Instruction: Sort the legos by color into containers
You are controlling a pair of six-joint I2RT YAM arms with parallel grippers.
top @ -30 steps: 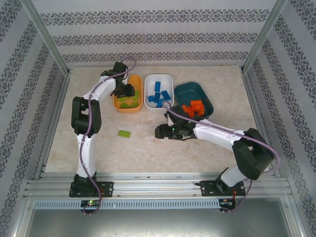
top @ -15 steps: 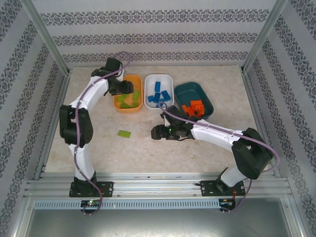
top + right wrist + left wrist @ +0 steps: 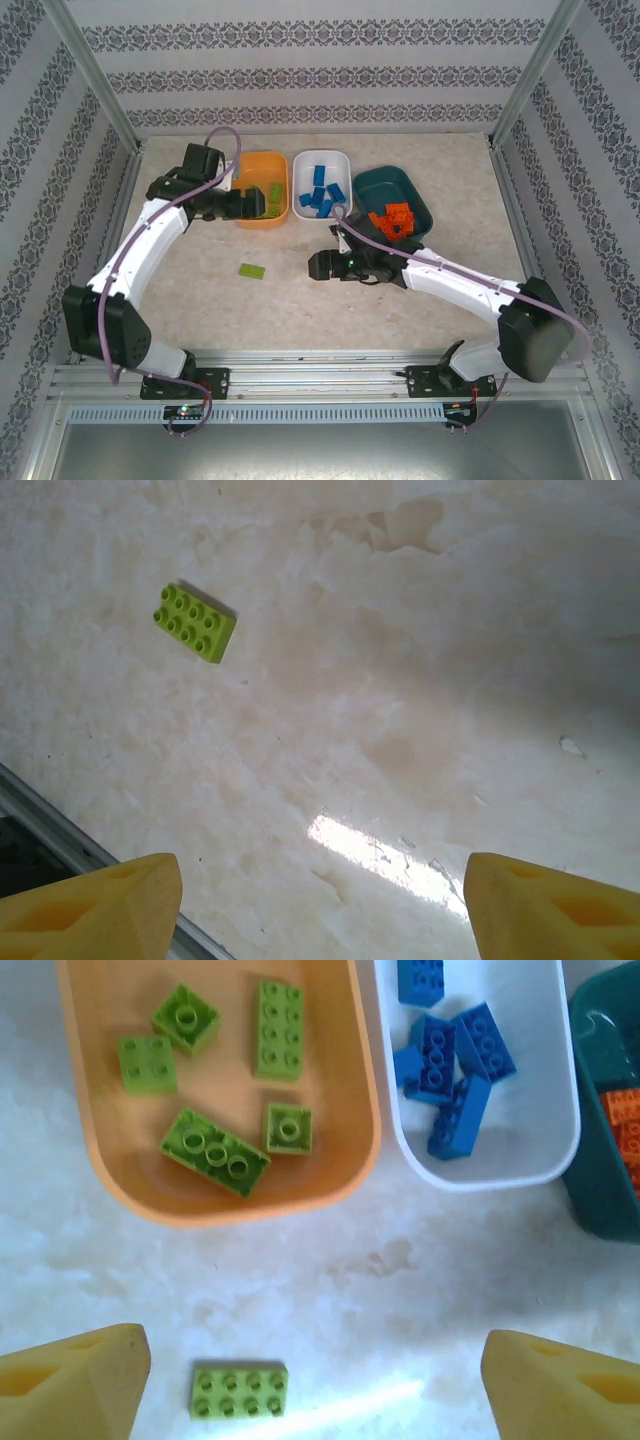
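Containers (image 3: 322, 154) of smooth plastic, all rounded rectangles, stand in a row on your glossy marbled worktop (image 3: 400, 730), just ahead of the left end effector (image 3: 315, 1390): orange tub (image 3: 365, 1110), white tub (image 3: 530, 1020), dark teal tub (image 3: 600, 1190). Both the left and the right end effector (image 3: 320, 910) are released, yellow wedge fingers spread and empty. Studded legos fill the tubs: five lime bricks (image 3: 214, 1152), blue bricks (image 3: 460, 1115), orange bricks (image 3: 625, 1120). One flat lime eight-stud brick (image 3: 238, 1392) lies loose below the left end effector, nearer one finger.
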